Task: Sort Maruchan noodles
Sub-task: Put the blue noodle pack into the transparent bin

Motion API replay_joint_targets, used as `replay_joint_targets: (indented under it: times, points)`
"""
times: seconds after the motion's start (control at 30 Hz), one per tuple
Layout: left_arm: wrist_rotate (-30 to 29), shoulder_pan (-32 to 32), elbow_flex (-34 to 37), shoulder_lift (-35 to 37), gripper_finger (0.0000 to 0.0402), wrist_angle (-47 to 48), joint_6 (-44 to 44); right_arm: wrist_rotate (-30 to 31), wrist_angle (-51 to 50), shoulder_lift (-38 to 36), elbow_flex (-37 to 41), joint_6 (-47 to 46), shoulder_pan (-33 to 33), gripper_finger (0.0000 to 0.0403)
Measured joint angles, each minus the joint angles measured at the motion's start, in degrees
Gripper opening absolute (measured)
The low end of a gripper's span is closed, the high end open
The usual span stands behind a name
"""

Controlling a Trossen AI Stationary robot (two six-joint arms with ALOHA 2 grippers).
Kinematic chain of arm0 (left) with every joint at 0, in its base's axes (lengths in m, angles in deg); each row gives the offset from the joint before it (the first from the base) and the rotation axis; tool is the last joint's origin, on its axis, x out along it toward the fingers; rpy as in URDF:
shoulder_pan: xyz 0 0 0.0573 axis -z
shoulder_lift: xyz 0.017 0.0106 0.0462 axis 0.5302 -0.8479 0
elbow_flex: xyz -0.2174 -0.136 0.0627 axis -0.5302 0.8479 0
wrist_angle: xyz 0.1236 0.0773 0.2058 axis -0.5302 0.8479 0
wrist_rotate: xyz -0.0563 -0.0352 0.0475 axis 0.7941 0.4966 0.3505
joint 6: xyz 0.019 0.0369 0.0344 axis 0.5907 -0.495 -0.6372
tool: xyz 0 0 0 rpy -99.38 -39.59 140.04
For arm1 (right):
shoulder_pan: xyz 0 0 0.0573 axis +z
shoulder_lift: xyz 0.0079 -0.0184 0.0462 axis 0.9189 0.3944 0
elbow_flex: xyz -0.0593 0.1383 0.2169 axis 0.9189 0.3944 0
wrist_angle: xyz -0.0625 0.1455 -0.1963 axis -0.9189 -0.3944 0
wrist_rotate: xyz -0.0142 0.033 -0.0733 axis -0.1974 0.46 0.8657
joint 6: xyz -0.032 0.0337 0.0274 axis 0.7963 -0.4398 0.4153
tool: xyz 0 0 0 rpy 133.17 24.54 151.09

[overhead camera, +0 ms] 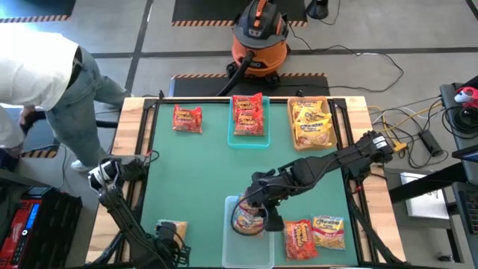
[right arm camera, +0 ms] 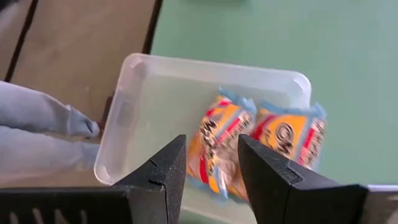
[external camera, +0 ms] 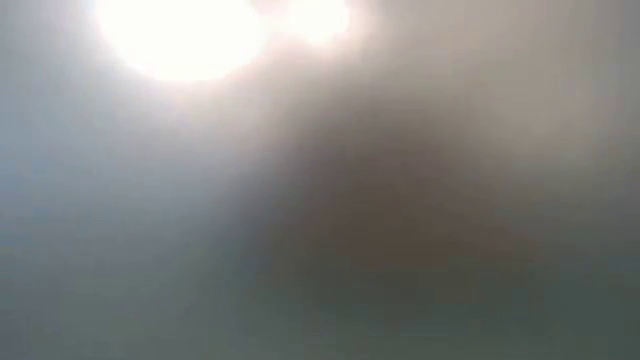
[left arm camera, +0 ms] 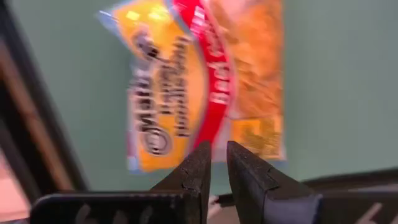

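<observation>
From above, the right claw [overhead camera: 252, 211] is hanging over the clear bin [overhead camera: 246, 250] at the near edge of the green table [overhead camera: 187, 172]. Right under it a yellow-orange noodle packet [overhead camera: 246, 218] is lying in the bin's far end. Two more packets, a red one [overhead camera: 298, 237] and a yellow one [overhead camera: 328, 232], are lying on the table just beside the bin, on the right arm's own side. Far across from the claw, red packets are sitting in the teal bin [overhead camera: 249, 139], yellow ones in the tan bin [overhead camera: 311, 142], and one red packet [overhead camera: 187, 118] is lying loose. The left claw [overhead camera: 170, 240] is moving by the near left corner, closed and empty, with a packet [overhead camera: 170, 226] just ahead of it.

The low view is showing only glare.

In the left wrist view, that packet [left arm camera: 199, 81] is pointing its long side straight away from the shut fingers [left arm camera: 196, 177].

In the right wrist view, the fingers [right arm camera: 163, 177] are standing apart, holding nothing. Two packets [right arm camera: 221, 146] are lying just past them, one inside the bin and one leaning at its wall. I think the right arm is the nearer one.
</observation>
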Motion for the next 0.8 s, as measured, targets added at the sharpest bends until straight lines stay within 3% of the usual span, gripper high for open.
replay_joint_targets:
  times: [0.43,0.8]
  points:
    - [3.04,-0.63,0.52,-4.09,0.0036,-1.73,1.62,0.03,-12.49,-3.85,-1.10,3.90,-3.14,0.0132]
    - [2.49,-5.61,5.10,-4.37,0.0036,-1.64,-0.79,0.34,-14.54,-9.63,-1.10,6.18,-3.25,0.0132]
